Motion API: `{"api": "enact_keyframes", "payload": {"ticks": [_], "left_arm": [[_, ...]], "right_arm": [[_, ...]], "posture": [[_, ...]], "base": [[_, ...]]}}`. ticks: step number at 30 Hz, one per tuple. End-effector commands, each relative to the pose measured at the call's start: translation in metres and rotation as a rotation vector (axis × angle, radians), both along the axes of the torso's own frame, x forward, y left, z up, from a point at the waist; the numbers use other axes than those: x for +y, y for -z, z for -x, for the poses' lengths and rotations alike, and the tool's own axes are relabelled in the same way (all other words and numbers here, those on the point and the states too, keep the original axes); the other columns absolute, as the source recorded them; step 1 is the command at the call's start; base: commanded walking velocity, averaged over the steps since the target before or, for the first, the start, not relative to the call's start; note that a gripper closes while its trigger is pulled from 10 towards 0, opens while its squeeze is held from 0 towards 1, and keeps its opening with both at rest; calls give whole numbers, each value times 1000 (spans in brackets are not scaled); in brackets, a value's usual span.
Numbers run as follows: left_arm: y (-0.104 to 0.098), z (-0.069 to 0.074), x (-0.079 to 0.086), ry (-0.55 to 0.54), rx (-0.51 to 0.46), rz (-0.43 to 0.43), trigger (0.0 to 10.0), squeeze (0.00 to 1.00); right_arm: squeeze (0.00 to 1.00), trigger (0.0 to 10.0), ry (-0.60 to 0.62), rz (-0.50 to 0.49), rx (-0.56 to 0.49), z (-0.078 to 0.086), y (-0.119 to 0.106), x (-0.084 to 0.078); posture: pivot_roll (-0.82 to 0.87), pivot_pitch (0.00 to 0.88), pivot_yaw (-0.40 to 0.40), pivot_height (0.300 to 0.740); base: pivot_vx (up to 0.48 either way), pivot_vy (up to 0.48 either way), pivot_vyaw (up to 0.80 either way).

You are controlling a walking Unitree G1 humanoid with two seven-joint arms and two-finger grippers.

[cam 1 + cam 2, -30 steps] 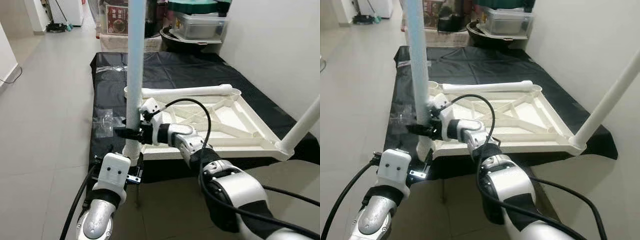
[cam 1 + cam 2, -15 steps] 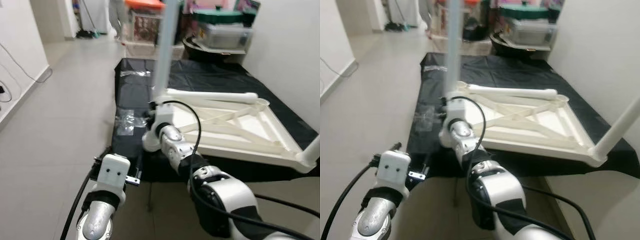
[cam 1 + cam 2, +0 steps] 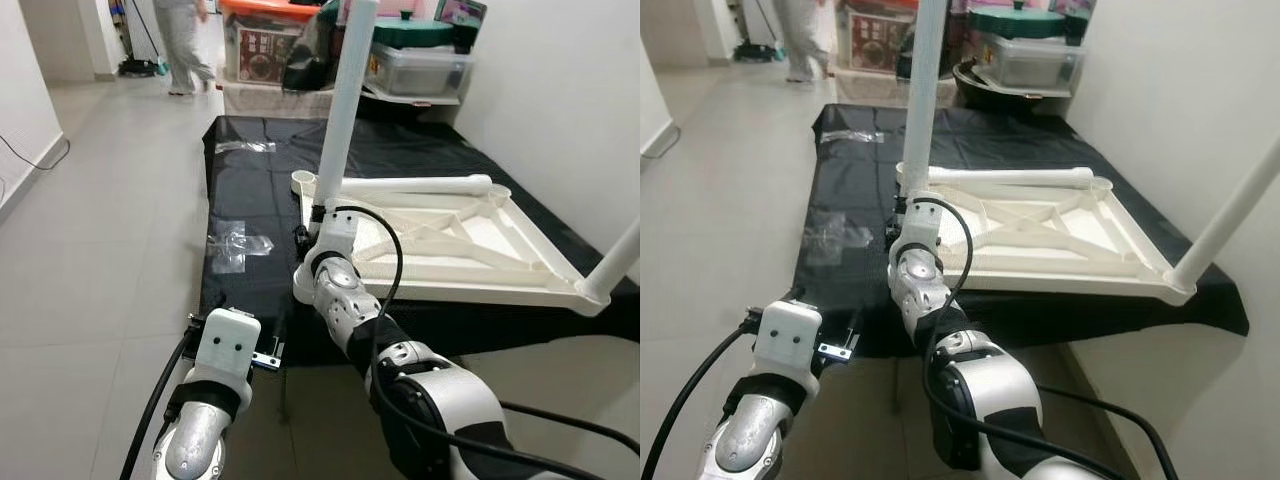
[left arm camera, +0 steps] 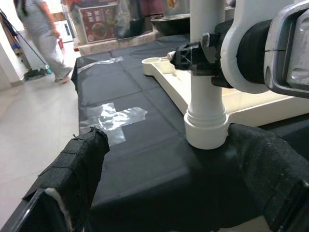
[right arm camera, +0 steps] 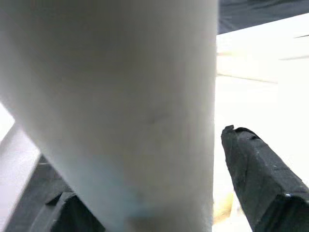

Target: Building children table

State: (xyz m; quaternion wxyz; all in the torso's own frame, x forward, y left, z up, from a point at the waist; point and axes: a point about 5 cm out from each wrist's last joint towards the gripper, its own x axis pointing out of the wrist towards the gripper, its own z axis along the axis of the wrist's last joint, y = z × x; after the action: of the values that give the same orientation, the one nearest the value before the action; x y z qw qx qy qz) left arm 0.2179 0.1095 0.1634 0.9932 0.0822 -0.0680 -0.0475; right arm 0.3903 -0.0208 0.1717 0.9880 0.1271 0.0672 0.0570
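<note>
A white table top [image 3: 470,255] lies upside down on a black sheet [image 3: 250,190]. One white leg [image 3: 345,110] stands in its near left corner, leaning slightly. My right gripper [image 3: 312,222] is open around this leg low down, with a black finger [image 5: 260,179] on each side of it. A second leg [image 3: 615,270] rises from the near right corner. A third leg [image 3: 420,185] lies loose along the far edge. My left gripper [image 4: 169,183] is open just in front of the standing leg's base [image 4: 205,125], and its padded fingers [image 4: 72,164] are wide apart.
Clear tape [image 3: 235,245] is stuck on the sheet to the left of the table top. Boxes [image 3: 270,45] and lidded containers [image 3: 415,60] stand at the back. A person [image 3: 185,40] walks at the far left. A white wall runs along the right, and tiled floor [image 3: 90,220] lies on the left.
The view has swung and shifted. My right forearm now points straight ahead at the leg instead of coming in from the right. The leg looks more tilted. A person has come into view.
</note>
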Motion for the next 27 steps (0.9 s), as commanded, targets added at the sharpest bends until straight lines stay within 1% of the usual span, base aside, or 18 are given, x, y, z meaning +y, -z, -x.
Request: {"api": "enact_keyframes", "payload": {"ticks": [1,3,4,5,7,8,9,11,12,13,16,17,19,20,22,23,26,27], "left_arm": [[1,0,1,2,2,-9,10000,0],[1,0,1,2,2,-9,10000,0],[1,0,1,2,1,-8,10000,0],[1,0,1,2,1,-8,10000,0],[0,-1,1,0,-1,-9,10000,0],[0,-1,1,1,-2,-9,10000,0],[0,-1,1,1,-2,-9,10000,0],[0,-1,0,2,-3,-9,10000,0],[0,-1,0,2,-3,-9,10000,0],[0,-2,0,2,-4,-10,10000,0],[-1,-2,0,1,-5,-10,10000,0],[-1,-2,0,-1,-6,-12,10000,0],[-2,-2,1,-6,-8,-14,10000,0],[-2,-2,1,-7,-8,-14,10000,0],[-2,-1,0,-7,-9,-14,10000,0],[-2,-1,0,-7,-8,-14,10000,0],[-2,-1,0,-7,-7,-13,10000,0],[-2,-1,0,-8,-7,-13,10000,0]], "right_arm": [[0,10000,-70,-45,-56,-1,-6,0],[0,10000,-70,-45,-56,-1,-6,0],[0,10000,-153,-78,-101,-4,-14,-2],[0,10000,-153,-78,-101,-4,-14,-2],[0,10000,-559,-38,-149,-2,-20,0],[0,10000,-729,-14,-134,2,-18,-1],[0,10000,-729,-14,-134,2,-18,-1],[0,10000,-918,26,-105,8,-14,-3],[0,10000,-918,26,-105,8,-14,-3],[0,10000,-1012,46,-95,12,-12,-1],[0,10000,-1087,67,-90,16,-11,2],[0,10000,-1148,78,-87,19,-11,6],[0,10000,-1190,118,-85,23,-11,17],[0,6667,-1169,148,-84,23,-10,22],[0,6667,-1152,168,-83,23,-10,24],[0,0,-1115,187,-94,22,-10,26],[0,0,-1053,199,-100,20,-10,27],[0,0,-971,210,-110,17,-11,26]], "posture": [[83,54,-105,740],[83,54,-105,740],[83,54,-105,740],[83,54,-105,740],[76,55,-107,740],[76,55,-107,740],[76,55,-107,740],[76,55,-107,740],[76,55,-107,740],[82,56,-117,740],[82,56,-117,740],[82,56,-117,740],[93,60,-122,740],[94,64,-124,740],[94,64,-124,740],[94,64,-124,740],[94,64,-124,740],[93,67,-124,740]], "base": [[0,0,0],[0,0,0],[0,0,0],[0,0,0],[0,0,0],[0,0,0],[0,0,0],[0,0,0],[0,0,0],[0,0,0],[0,0,0],[0,0,0],[0,0,0],[0,0,0],[0,0,0],[0,0,0],[0,0,0],[0,0,0]]}}
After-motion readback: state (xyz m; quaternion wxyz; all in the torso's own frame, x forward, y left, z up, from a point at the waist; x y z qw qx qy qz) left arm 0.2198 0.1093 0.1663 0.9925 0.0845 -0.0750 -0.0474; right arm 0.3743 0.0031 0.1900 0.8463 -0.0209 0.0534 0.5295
